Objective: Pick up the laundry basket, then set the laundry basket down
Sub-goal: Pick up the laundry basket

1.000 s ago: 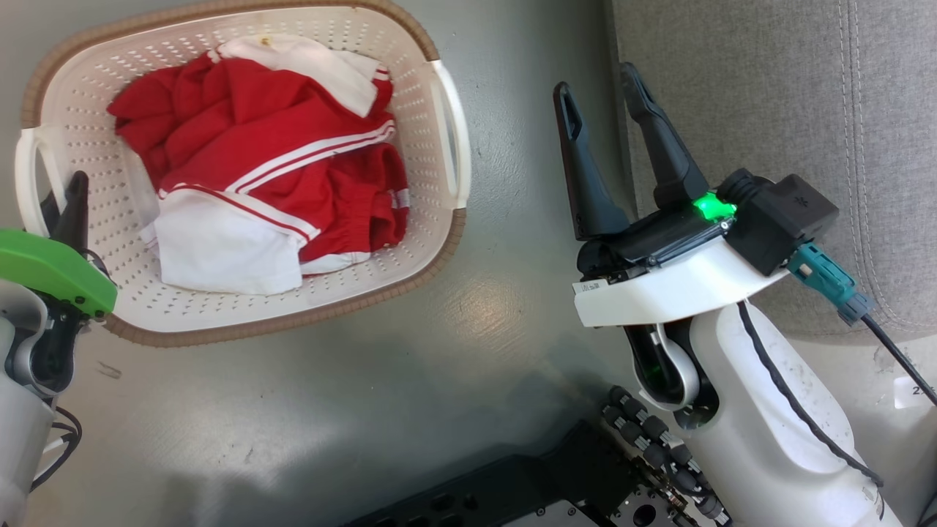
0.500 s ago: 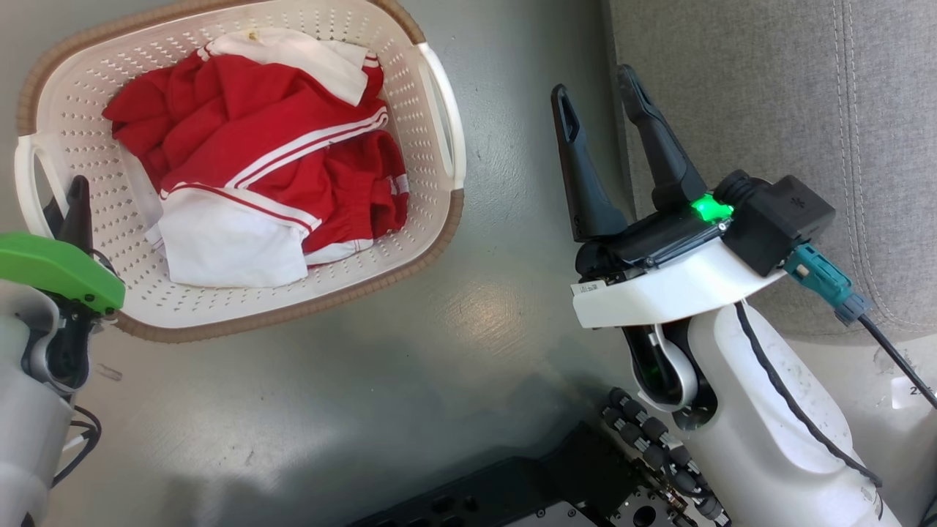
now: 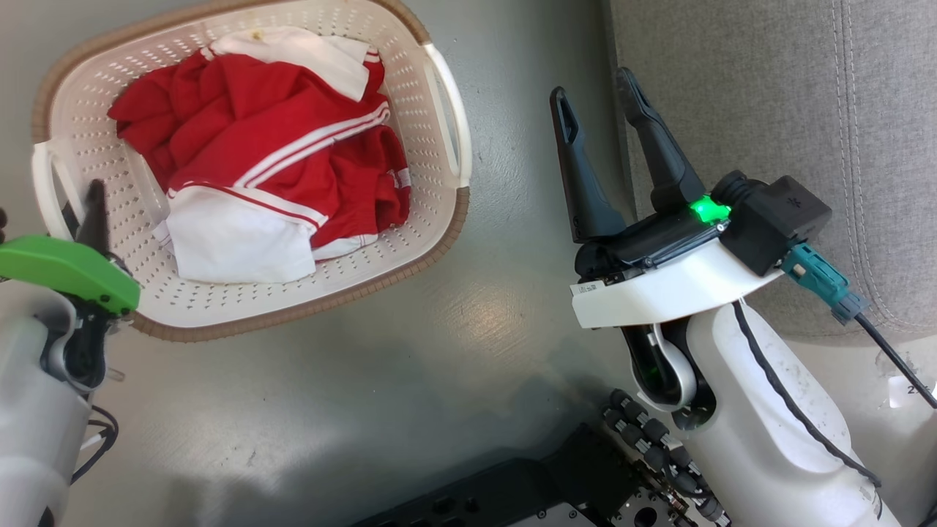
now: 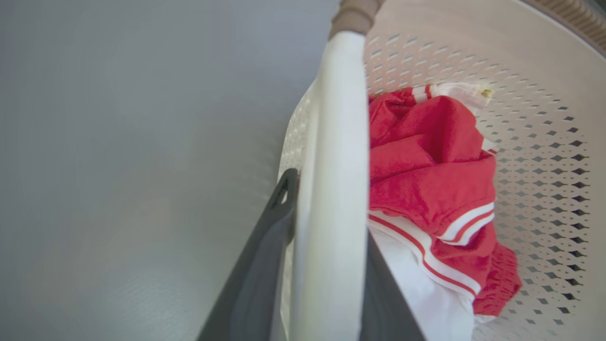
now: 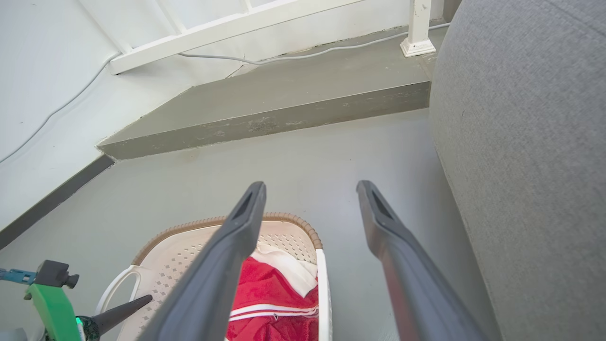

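**Basket being released by one handle, lift not confirmed**

Left gripper point(image 4: 329, 227): fingers opening around the basket's left handle point(image 4: 338, 142). Wrist view shows the white loop between them, one finger outside the basket and one inside. Grip sits low on the loop and is loosening.

Right gripper point(image 3: 607, 146): fingers spread, nothing between them. It hangs over bare floor point(image 3: 410, 380), well apart from the basket, with a grey sofa point(image 3: 768, 95) just beside it.

Basket point(image 3: 351, 282): upper left of the head view, in front of the left arm, mouth up. Red and white clothes point(image 3: 278, 161) are piled inside. Right handle point(image 3: 450, 110) is free, nothing touching it.

Beyond the basket, the right wrist view shows more floor, then a low step point(image 5: 284, 99) and a white wall with a cable along it.

Status, my read:
- Reach and grasp on the left handle: done.
- Off the floor or not: cannot tell. The underside is hidden and no gap shows.
- Left to do: finish the release.

Risk: holding it from one side would probably tip the basket and slide the clothes toward the low end. The right gripper is open and near enough to take the other handle if needed.
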Motion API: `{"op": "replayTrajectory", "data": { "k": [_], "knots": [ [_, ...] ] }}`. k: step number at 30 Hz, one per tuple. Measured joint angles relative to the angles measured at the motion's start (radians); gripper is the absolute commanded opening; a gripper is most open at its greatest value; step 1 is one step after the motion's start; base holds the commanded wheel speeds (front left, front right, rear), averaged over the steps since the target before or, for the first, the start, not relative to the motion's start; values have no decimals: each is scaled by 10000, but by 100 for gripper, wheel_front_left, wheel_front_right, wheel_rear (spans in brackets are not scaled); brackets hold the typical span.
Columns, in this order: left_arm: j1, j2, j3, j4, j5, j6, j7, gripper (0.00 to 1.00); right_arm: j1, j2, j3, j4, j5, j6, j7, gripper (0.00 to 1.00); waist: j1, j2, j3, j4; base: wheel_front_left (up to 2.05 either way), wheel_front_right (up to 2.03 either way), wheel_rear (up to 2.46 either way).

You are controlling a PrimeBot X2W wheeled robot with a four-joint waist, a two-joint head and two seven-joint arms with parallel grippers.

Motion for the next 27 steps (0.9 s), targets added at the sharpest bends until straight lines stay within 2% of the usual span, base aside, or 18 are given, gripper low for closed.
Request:
{"op": "replayTrajectory", "data": {
  "k": [1, 16, 27],
  "knots": [
    [-27, -42, -21, 6, 0, -36, 0, 100, 0, 0, 0, 6, 0, 0, 0, 100, 0, 0, -8, 2, 0, 0, 0],
    [-85, -349, -134, 307, 117, -77, 0, 100, 0, 0, -6, 188, 0, 0, 0, 100, 0, 0, -315, 57, 0, 0, 0],
    [-103, -23, -347, 291, 1498, -79, 0, 100, 0, -2, -163, 608, 2, 0, 0, 100, 0, 0, -1101, 172, 0, 0, 0]
  ]
}}
